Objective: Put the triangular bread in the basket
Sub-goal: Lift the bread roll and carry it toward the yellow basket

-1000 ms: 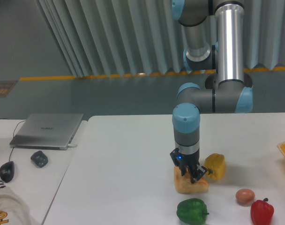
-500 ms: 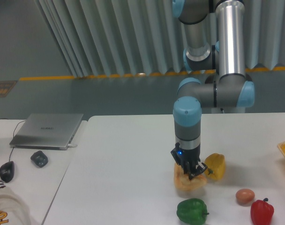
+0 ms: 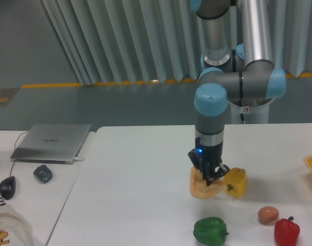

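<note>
Gripper [image 3: 210,178] clamps one triangular bread [image 3: 203,188]; three peppers nearby.

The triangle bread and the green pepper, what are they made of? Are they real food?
The golden-brown wedge-shaped bread looks matte and flaky like baked pastry, though it could be a foam model. The glossy green bell pepper has an even shine, which hints at plastic, but a real pepper shines too. The picture cannot settle it.

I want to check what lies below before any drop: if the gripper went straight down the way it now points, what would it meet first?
The gripper points down and is shut on the triangular bread, so the bread comes first. Below that appears to be bare white table; the yellow bell pepper seems just beside that line.
</note>
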### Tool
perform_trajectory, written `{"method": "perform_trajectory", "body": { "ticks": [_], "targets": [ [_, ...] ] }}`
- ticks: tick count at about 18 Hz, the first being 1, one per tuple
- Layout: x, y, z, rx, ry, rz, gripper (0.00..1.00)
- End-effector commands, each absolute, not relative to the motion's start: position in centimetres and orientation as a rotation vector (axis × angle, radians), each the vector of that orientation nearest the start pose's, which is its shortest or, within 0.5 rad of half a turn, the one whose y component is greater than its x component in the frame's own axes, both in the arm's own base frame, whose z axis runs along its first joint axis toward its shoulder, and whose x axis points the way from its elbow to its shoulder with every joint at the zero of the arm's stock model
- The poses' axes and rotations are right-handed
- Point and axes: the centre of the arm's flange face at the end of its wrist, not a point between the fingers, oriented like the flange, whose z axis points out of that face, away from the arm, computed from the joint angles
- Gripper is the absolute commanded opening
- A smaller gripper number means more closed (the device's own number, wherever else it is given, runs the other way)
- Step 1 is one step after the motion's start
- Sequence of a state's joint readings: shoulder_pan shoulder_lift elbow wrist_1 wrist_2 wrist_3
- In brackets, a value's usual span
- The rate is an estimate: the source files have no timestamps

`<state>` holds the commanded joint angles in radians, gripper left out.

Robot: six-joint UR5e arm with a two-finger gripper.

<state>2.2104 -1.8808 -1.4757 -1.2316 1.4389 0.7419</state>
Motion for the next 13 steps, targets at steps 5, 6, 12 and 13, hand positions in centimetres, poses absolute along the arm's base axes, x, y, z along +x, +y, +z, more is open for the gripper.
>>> {"method": "perform_trajectory", "body": {
  "ticks": [5,6,12,13],
  "targets": [
    [-30.4,54.0,42.2,-2.951,0.451,0.004,0.0],
    [-31.4,53.0,42.5,-2.949,0.485,0.013,0.0],
    [-39.1,47.2,42.6,-3.036,0.709,0.168,0.03],
    [-40.1,46.3,42.8,-3.038,0.721,0.178,0.05]
  ]
}}
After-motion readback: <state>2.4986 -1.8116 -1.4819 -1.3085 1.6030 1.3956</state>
